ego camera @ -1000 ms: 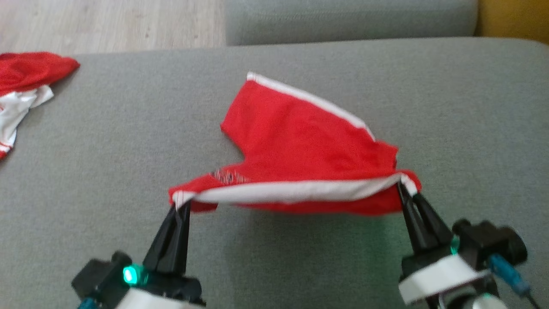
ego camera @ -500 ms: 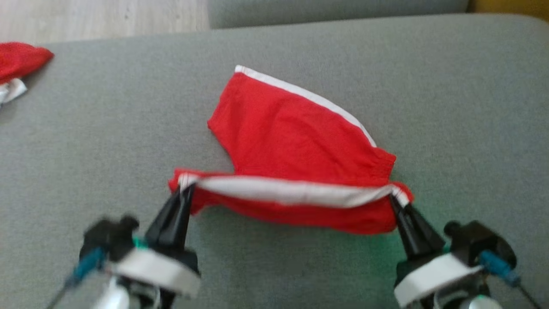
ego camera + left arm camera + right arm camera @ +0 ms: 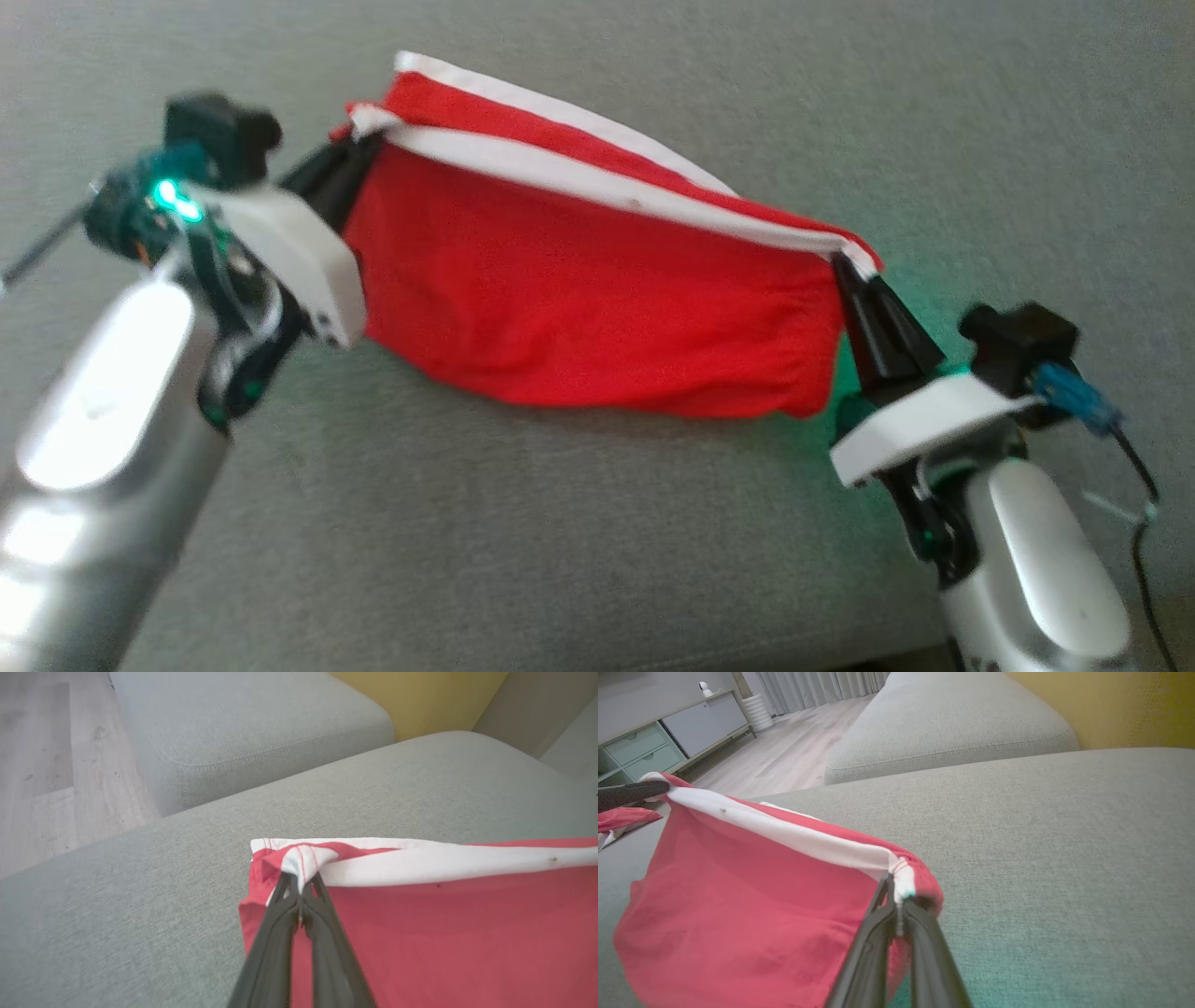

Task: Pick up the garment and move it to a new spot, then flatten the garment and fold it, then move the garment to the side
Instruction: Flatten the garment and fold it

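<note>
Firmly, the left hand (image 3: 359,142) and right hand (image 3: 848,271) each clamp the red garment (image 3: 579,289) at opposite ends of its white band, above the grey sofa (image 3: 560,541).

- The left gripper (image 3: 362,142) was clamped tight on one end of the white band (image 3: 607,191) of the red garment (image 3: 579,299).
- The right gripper (image 3: 845,266) pinched the band's other end.
- Between the two sets of jaws the band ran taut.
- Red cloth hung below it toward the grey cushion (image 3: 560,541).
- A white-edged layer (image 3: 560,115) lay just beyond the band.
</note>
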Motion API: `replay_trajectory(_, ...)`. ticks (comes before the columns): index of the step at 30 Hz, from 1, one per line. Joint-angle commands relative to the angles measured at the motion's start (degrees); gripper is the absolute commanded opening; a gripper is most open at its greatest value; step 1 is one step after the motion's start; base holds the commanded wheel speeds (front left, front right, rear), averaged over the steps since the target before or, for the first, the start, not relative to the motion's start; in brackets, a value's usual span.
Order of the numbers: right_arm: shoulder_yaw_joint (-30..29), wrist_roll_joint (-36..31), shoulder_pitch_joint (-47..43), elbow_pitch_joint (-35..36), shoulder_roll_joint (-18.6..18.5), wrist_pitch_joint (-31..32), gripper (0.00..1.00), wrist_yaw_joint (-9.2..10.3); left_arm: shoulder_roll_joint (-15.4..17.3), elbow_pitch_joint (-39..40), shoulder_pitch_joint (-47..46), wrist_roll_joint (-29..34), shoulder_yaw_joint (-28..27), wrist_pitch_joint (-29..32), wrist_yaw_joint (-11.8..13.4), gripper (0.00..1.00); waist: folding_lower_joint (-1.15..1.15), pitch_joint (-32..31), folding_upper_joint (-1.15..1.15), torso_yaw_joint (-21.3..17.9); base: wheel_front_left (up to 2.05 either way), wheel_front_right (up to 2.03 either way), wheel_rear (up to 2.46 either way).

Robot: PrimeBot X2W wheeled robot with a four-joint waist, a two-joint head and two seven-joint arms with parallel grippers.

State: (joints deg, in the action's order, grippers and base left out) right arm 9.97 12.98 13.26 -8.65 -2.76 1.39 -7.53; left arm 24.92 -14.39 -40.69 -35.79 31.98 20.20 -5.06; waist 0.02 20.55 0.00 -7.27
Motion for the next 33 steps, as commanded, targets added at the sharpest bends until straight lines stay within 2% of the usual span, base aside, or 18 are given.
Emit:
replay_trajectory(1, 1.84, 0.75, 1.80, 0.76, -0.12, -0.95, 0.00, 0.04, 2.46, -0.10, -3.54, 0.35, -1.79, 0.70, -0.26, 0.00, -0.02, 2.78, 0.00, -2.83, 0.00, 0.00, 0.00)
replay_trajectory(9, 6.33, 2.36, 7.39, -4.54, -0.12, -2.28, 0.00, 0.04, 2.80, -9.75, -11.96, 0.99, 0.17, 3.13, -1.60, 0.00, -0.02, 5.31, 0.00, -5.88, 0.00, 0.00, 0.00)
replay_trajectory(11, 7.55, 2.35, 8.22, -5.44, -0.12, -2.46, 0.43, 0.04, 2.68, -11.52, -13.39, 1.31, 0.67, 3.01, -1.75, 0.00, -0.02, 5.55, 0.00, -6.14, 0.00, 0.00, 0.00)
replay_trajectory(12, 8.04, 2.48, 8.54, -5.63, -0.12, -2.92, 0.93, 0.04, 2.46, -12.33, -13.96, 1.33, 0.79, 2.68, -1.80, 0.00, -0.02, 5.61, 0.00, -6.23, 0.00, 0.00, 0.00)
replay_trajectory(13, 8.44, 2.55, 8.76, -5.86, -0.12, -3.27, 1.00, 0.04, 2.14, -13.06, -14.42, 1.23, 0.74, 2.09, -1.83, 0.00, -0.02, 5.62, 0.00, -6.30, 0.00, 0.00, 0.00)
replay_trajectory(14, 8.87, 2.56, 8.89, -6.06, -0.12, -3.51, 1.00, 0.04, 1.77, -13.72, -14.73, 1.05, 0.63, 1.43, -1.85, 0.10, -0.02, 5.59, 0.00, -6.34, 0.00, 0.00, 0.00)
replay_trajectory(15, 9.13, 2.63, 8.92, -6.24, -0.12, -3.75, 1.00, 0.04, 1.47, -14.32, -14.96, 0.97, 0.61, 0.69, -1.88, 0.39, -0.02, 5.51, 0.00, -6.34, 0.00, 0.00, 0.00)
replay_trajectory(16, 9.47, 2.58, 8.91, -6.36, -0.12, -4.00, 1.00, 0.04, 1.25, -14.78, -15.12, 1.04, 0.62, -0.39, -1.92, 0.50, -0.02, 5.36, 0.00, -6.29, 0.00, 0.00, 0.00)
replay_trajectory(17, 9.71, 2.48, 8.82, -6.46, -0.12, -4.19, 1.00, 0.04, 1.04, -15.26, -15.19, 1.13, 0.63, -1.55, -1.94, 0.83, -0.02, 5.16, 0.00, -6.21, 0.00, 0.00, 0.00)
replay_trajectory(18, 9.82, 2.35, 8.67, -6.51, -0.12, -4.41, 1.00, 0.04, 0.81, -15.72, -15.20, 1.25, 0.64, -2.80, -1.97, 1.00, -0.02, 4.87, 0.00, -6.07, 0.00, 0.00, 0.00)
replay_trajectory(26, 8.11, 0.26, 5.46, -4.77, -0.12, -4.99, 1.00, 0.04, -0.54, -16.75, -13.89, -0.12, 1.22, -9.92, -2.25, 1.00, -0.02, 1.74, 0.00, -4.01, 0.00, 0.00, 0.00)
replay_trajectory(33, 4.45, -1.77, 0.76, -1.93, -0.12, -3.54, 1.00, 0.04, -0.07, -15.42, -9.11, -2.91, 0.74, -11.87, -2.19, 1.00, -0.02, -1.98, 0.00, -2.36, 0.00, 0.00, 0.00)
